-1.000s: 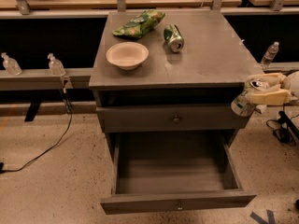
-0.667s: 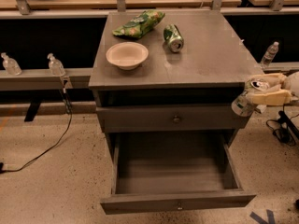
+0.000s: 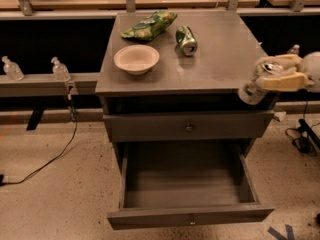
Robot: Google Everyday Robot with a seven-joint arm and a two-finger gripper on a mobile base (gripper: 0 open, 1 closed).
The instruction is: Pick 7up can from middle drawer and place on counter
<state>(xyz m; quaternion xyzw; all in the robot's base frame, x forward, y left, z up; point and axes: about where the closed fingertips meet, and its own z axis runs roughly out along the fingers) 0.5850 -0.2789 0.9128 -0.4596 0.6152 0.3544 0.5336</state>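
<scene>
At the left, off the worktop, two small clear bottles [image 3: 12, 68] are standing on a rail, and a black cable [image 3: 50, 159] is lying on the floor. On the counter [image 3: 220, 59], a pale bowl [image 3: 136, 59] is sitting near the front left corner. Behind it, a green snack bag [image 3: 149, 25] is lying toward the back edge. Just right of the bag, a dark green can [image 3: 186, 40] is lying on its side. These three things are staying exactly where they were one second ago.

Below the front edge, the middle drawer [image 3: 190, 216] is standing pulled out as before, and the closed drawer front [image 3: 150, 129] above it is showing its small knob.

At the right, the gripper [image 3: 260, 79] is hanging just beside the front right corner of the counter, outside the right edge. Its fingers [image 3: 282, 80] are clenching the 7up can [image 3: 247, 93], which is tilting and is out of the drawer, not yet on the counter. Compared with one second ago, the gripper and the can are now a little higher and slightly more to the left, so the can is reaching the level of the front edge.
</scene>
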